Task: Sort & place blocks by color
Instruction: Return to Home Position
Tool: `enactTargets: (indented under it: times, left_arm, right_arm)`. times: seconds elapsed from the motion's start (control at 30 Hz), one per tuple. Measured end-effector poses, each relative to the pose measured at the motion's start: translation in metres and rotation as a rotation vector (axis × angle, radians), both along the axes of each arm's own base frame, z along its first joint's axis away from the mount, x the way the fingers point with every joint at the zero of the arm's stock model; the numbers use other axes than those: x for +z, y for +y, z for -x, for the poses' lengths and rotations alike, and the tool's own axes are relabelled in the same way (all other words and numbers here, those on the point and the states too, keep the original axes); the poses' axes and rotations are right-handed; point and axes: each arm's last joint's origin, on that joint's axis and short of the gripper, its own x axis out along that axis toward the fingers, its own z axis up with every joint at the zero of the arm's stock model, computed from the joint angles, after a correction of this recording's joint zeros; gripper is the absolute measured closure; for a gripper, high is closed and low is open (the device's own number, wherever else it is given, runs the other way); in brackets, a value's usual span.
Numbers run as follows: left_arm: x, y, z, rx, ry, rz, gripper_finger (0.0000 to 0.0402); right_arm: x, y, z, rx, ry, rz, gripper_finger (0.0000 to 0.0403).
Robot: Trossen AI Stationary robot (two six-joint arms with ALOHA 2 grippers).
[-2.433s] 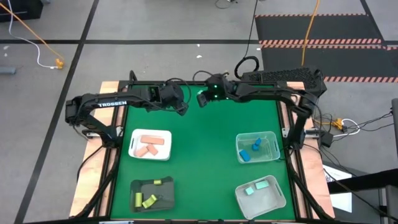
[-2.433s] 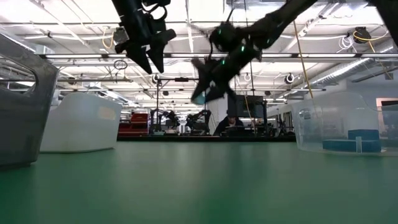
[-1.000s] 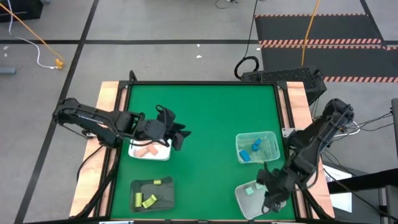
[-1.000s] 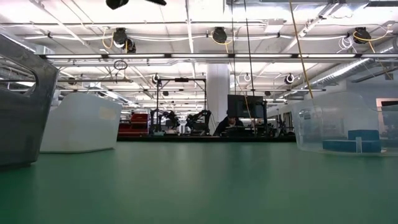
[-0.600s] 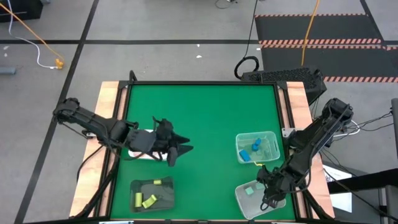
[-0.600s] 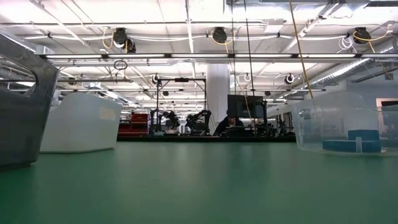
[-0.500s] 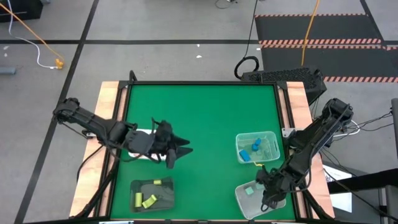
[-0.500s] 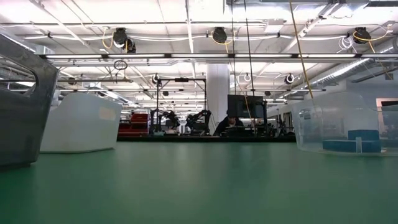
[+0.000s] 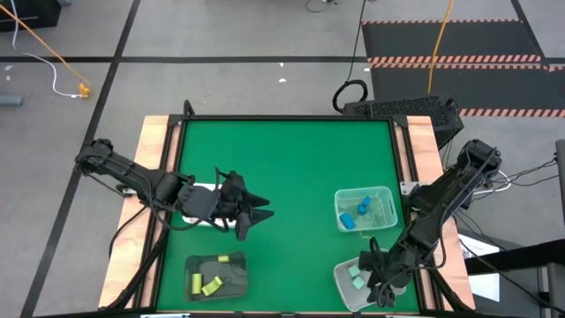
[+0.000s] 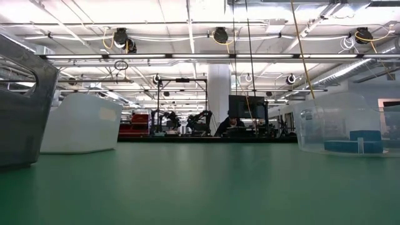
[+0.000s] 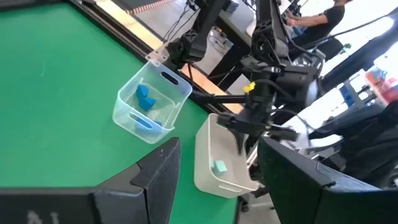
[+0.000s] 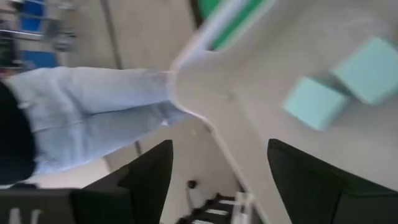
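My right gripper (image 9: pixel 381 281) hangs open over the near right clear bin (image 9: pixel 344 287). Two pale mint blocks (image 12: pixel 314 102) lie on the bin's floor just beyond its fingers, and nothing is between them. My left gripper (image 9: pixel 256 215) stands open and empty above the green mat, right of the white tray (image 9: pixel 199 187), which its arm mostly covers. Blue blocks (image 9: pixel 360 210) lie in the far right clear bin (image 9: pixel 388 199). Yellow blocks (image 9: pixel 212 284) lie on the dark tray (image 9: pixel 231 278). Pink blocks are hidden.
A person in jeans (image 12: pixel 106 112) stands beyond the bin's rim, off the table's near right corner. The middle and far part of the green mat (image 9: pixel 291 159) is bare. The low view shows only the trays and the blue bin (image 10: pixel 350 125), no gripper.
My right gripper has moved over the near right bin, and its fingers now stand wider apart in the high view. My left arm swung well toward the table's near edge, over the white tray, then kept still.
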Motion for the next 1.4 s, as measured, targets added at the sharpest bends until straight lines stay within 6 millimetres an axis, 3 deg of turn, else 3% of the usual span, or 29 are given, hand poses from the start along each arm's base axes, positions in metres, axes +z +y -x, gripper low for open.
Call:
enactTargets:
  times: [0.27,0.4,0.6,0.77,0.9,1.17,1.4]
  left_arm:
    - [0.013,-0.003,0.018,-0.094,-0.034,-0.148,0.0186]
    - [0.019,-0.001,0.025,-0.114,-0.054,-0.197,0.0186]
    - [0.036,0.016,0.048,-0.103,-0.092,-0.221,0.0185]
    - [0.055,0.036,0.087,-0.097,-0.136,-0.236,0.0186]
    - [0.061,0.048,0.113,-0.099,-0.138,-0.244,0.0186]
    - [0.062,0.065,0.147,-0.056,-0.098,-0.272,0.0186]
    - [0.059,0.085,0.185,0.008,-0.068,-0.25,0.0186]
  right_arm:
    - [0.01,0.009,-0.002,0.049,-0.034,-0.142,0.0153]
    - [0.01,0.006,-0.006,-0.056,-0.109,-0.083,0.0153]
    - [0.024,-0.005,-0.008,-0.08,-0.379,0.074,0.0153]
    - [0.048,-0.027,-0.004,-0.129,-0.596,0.179,0.0153]
    - [0.053,-0.053,0.005,-0.158,-0.688,0.229,0.0153]
    - [0.032,-0.107,0.029,-0.29,-0.769,0.238,0.0153]
    - [0.018,-0.127,0.04,-0.334,-0.952,0.227,0.0153]
